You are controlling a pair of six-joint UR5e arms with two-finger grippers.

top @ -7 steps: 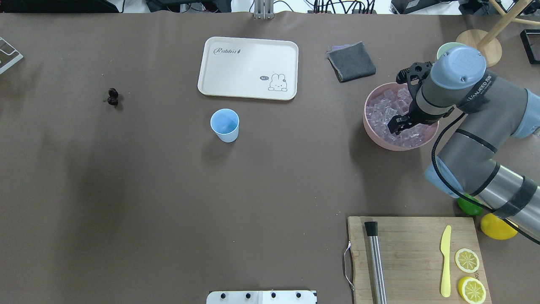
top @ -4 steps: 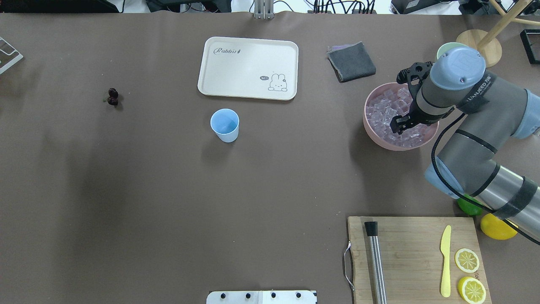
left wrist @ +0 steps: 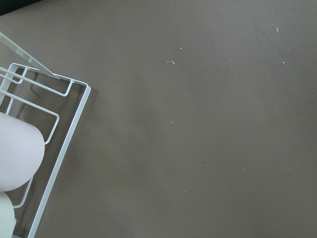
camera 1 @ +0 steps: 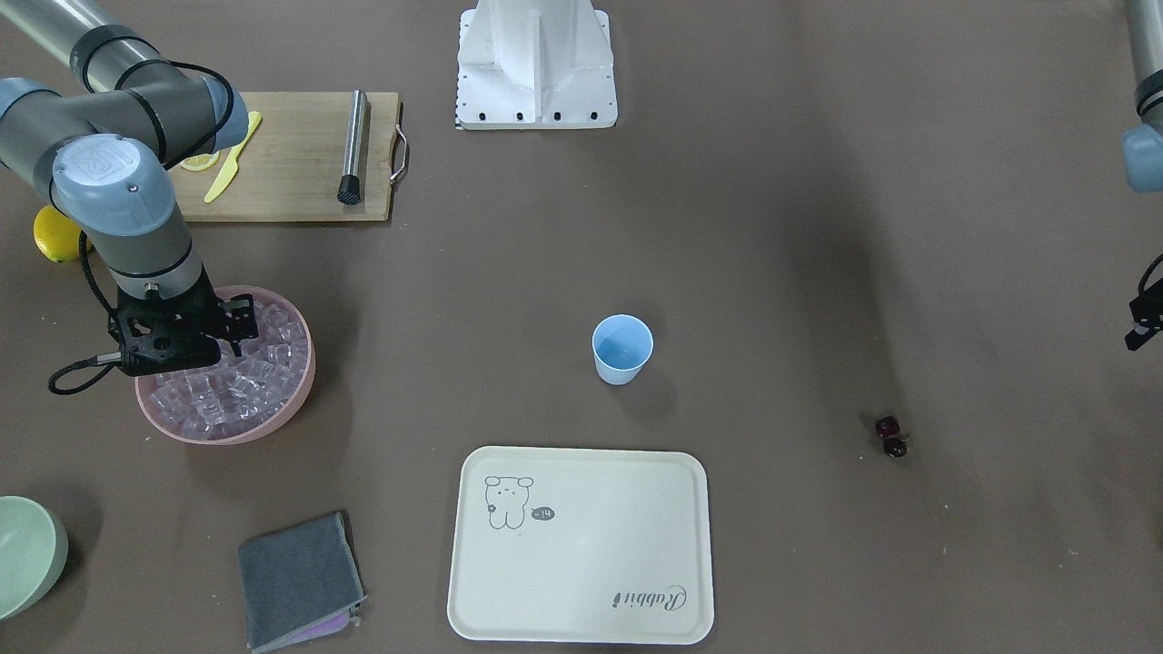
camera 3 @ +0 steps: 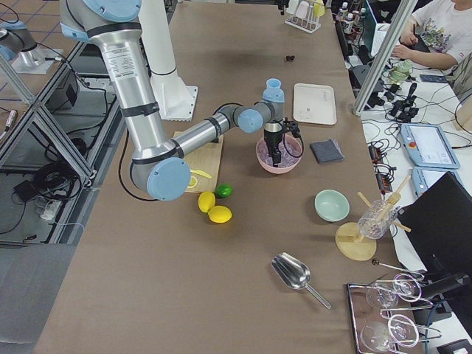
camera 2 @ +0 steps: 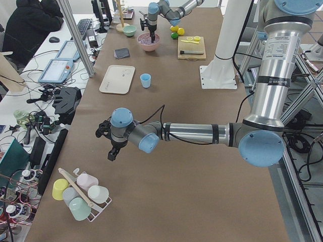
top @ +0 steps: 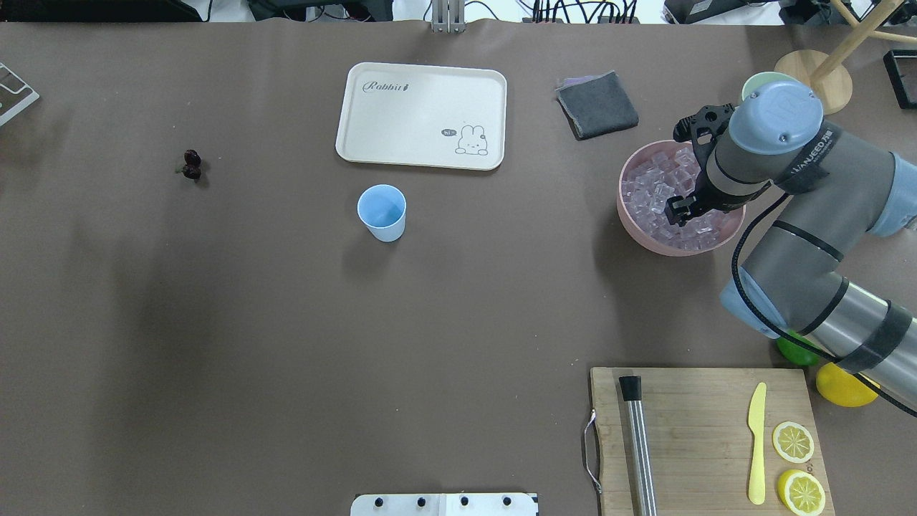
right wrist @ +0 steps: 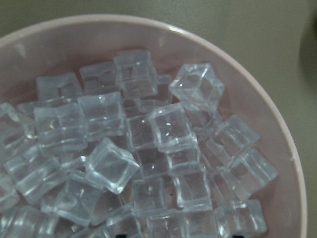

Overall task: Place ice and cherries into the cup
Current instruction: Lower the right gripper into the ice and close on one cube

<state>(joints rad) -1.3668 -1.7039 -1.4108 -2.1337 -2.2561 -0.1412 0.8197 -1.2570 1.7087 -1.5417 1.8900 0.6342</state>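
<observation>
Across the brown counter: on the right, pink bowl heaped with ice, right end effector dipped among cubes, spread perhaps narrow, cannot tell. Left end effector beyond the left, likewise unclear. Cup mid-counter, upright; cherries well left.

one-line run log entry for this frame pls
phase: ice pick | right gripper: open, low in pink bowl over ice | left gripper: away, state unclear | cup: empty | cherries: on table
</observation>
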